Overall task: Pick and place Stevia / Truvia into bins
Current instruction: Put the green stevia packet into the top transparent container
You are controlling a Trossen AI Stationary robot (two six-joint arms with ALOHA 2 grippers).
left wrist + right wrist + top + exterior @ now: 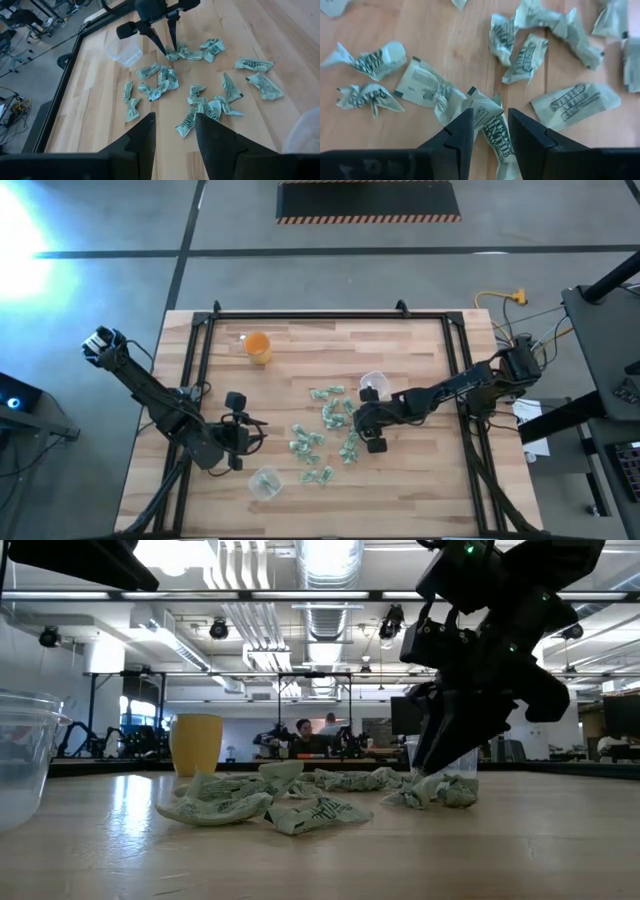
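Several crumpled pale green and white sachets (325, 432) lie flat and scattered mid-table. One clear cup (372, 385) stands just beyond the pile, the other (265, 482) nearer the table's near edge. My right gripper (368, 423) is down at the pile's right side, open and pointing down, its fingers on either side of one sachet (492, 131). The left wrist view shows my right gripper's fingers (159, 44) reaching the sachets. My left gripper (175, 135) is open and hovers left of the pile (240, 430), touching nothing. My right gripper comes from above, pointing down, with its fingers (460, 132) astride a crumpled sachet's end (495, 140) that lies on the table over another sachet. I cannot tell whether the fingers touch it.
An orange cup (257, 347) stands toward the far left of the table. A black frame (320, 314) runs along the table's far and side edges. Bare wood lies right of the pile and along the near edge.
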